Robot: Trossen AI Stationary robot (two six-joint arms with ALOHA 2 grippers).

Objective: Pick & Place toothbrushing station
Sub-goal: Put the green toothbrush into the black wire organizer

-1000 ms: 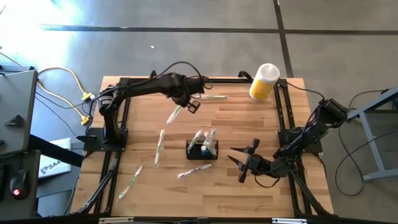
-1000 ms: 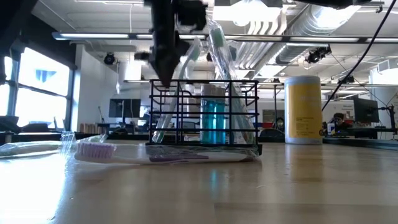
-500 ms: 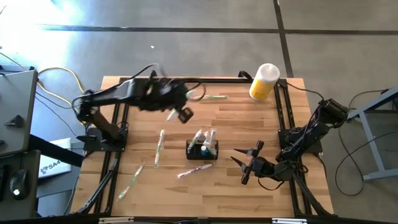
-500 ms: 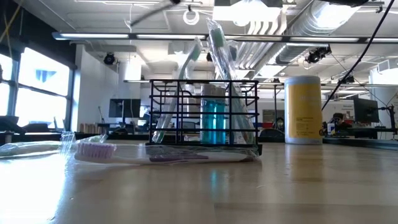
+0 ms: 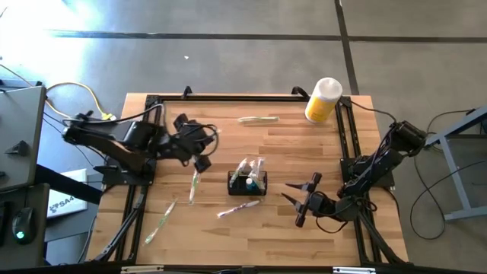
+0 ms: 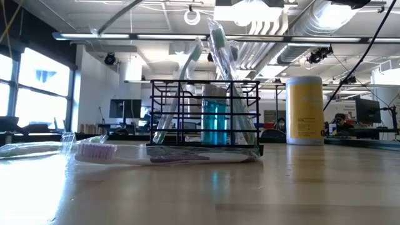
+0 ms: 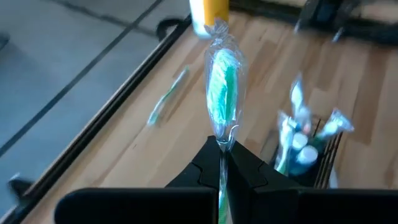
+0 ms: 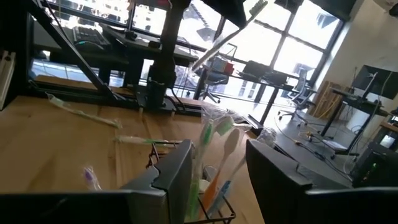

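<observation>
The left pincer (image 5: 202, 162) hangs over the tabletop's (image 5: 289, 144) left part, clamped on a wrapped green toothbrush (image 7: 222, 93). The station (image 5: 247, 183) stands at mid-tabletop with brushes in it and a purple brush (image 5: 239, 208) lying beside it. The right pincer (image 5: 293, 203) sits near its right, fingers apart, holding nothing.
</observation>
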